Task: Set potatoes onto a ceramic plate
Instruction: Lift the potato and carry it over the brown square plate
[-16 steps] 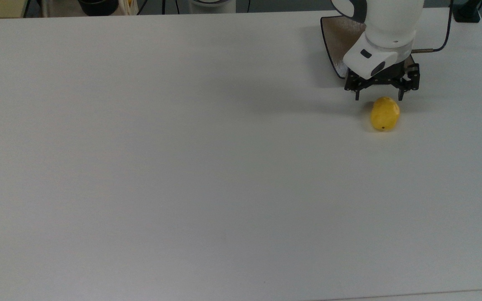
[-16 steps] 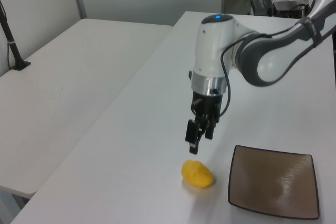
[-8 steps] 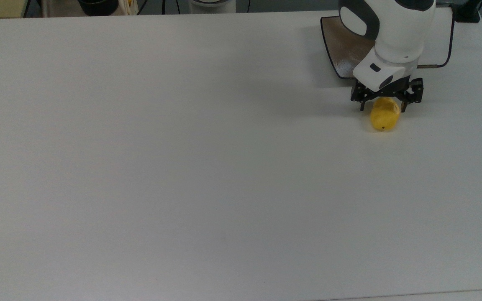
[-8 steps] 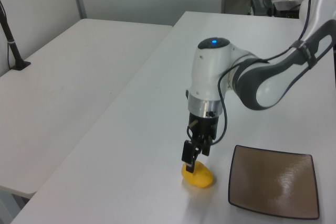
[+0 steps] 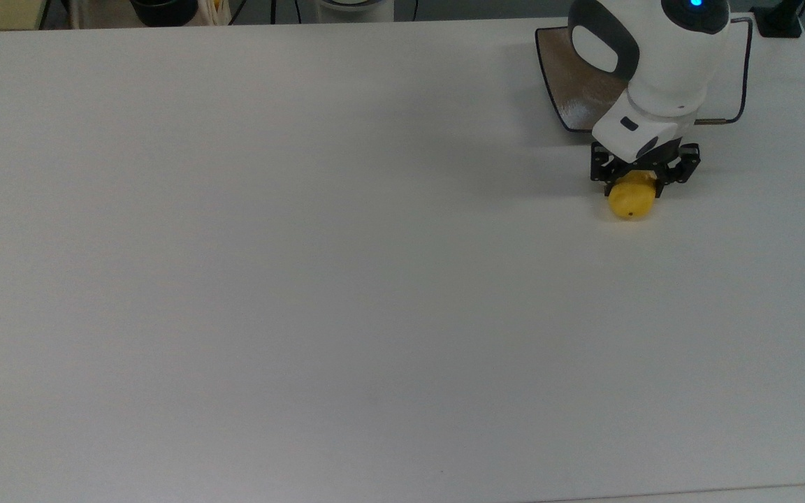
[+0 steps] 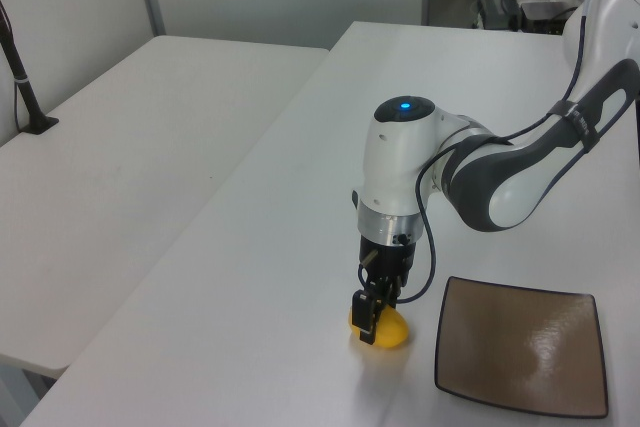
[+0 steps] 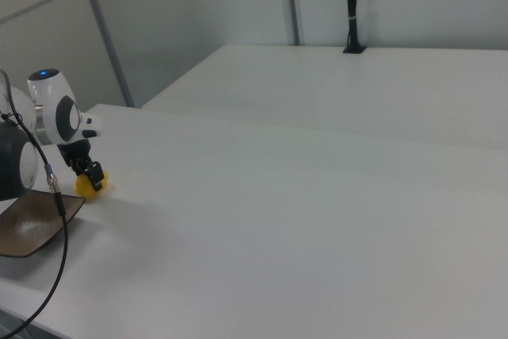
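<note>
While the potato [image 5: 630, 199] lies on the white table [image 5: 305, 244], the gripper [image 5: 636, 183] stands low over it, its fingers narrowed against the potato's sides and apparently clasping it; in the left view the black fingers [image 6: 365, 309] reach down around the yellow potato [image 6: 385, 328], which sits just beside the ceramic plate [image 6: 522, 345] at the left view's lower right; in the top view the ceramic plate [image 5: 574, 70] lies beyond the arm, partly hidden by it; the right view shows the potato [image 7: 89, 184] near the plate's [image 7: 32, 224] far edge.

Potato [image 5: 630, 200]: small, bright yellow, lumpy oval with a tiny dark spot, lying on its side.
Plate [image 6: 522, 357]: square, glossy brown-grey, dark rim, flat, near the potato.
</note>
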